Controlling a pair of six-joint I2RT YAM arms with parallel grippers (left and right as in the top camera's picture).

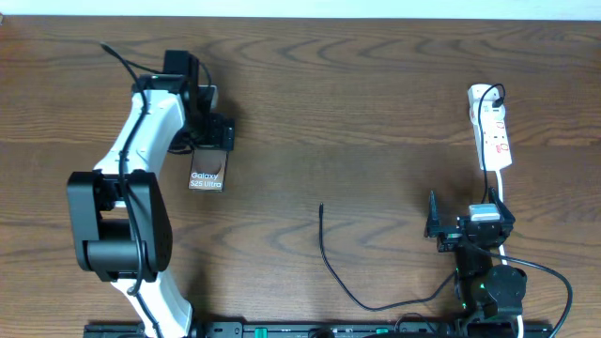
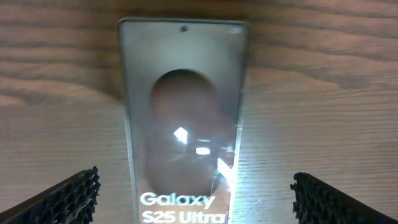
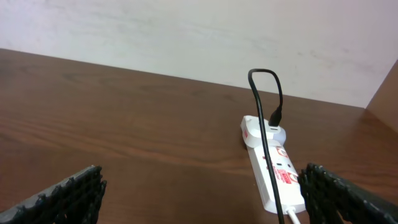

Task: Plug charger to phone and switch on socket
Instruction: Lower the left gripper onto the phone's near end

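Left hand (image 1: 208,131), seen from overhead, hangs over the far end of the phone (image 1: 207,175) on the left of the counter (image 1: 357,94). The phone's long axis runs away from me, its lettered end nearer my base. Right hand (image 1: 470,223) is raised on the right, well apart from the phone. The charger (image 1: 329,258) lies between the arms: its tip points away from me to the right of the phone, touching nothing, and the cable curves back toward the right arm's base. The tip is about as far from one hand as from the other; since the right hand is free, I judge it the one to fetch the plug. The socket (image 1: 491,127) lies beyond the right hand near the far right edge, long axis also running away from me. Bare wood surrounds the tip, so there is ample room. From the left wrist, the left hand (image 2: 196,199) is spread wide and holds nothing, its fingertips (image 2: 68,199) clear of both long edges of the phone (image 2: 183,124), which lies flat between them. I judge the port to be at the lettered end, though it is not visible. From the right wrist, the right hand (image 3: 199,199) is likewise wide open and empty. The socket (image 3: 273,180) lies ahead and to the right, with a black lead (image 3: 264,93) looping out of its far end; I cannot trace whether this is the charger.
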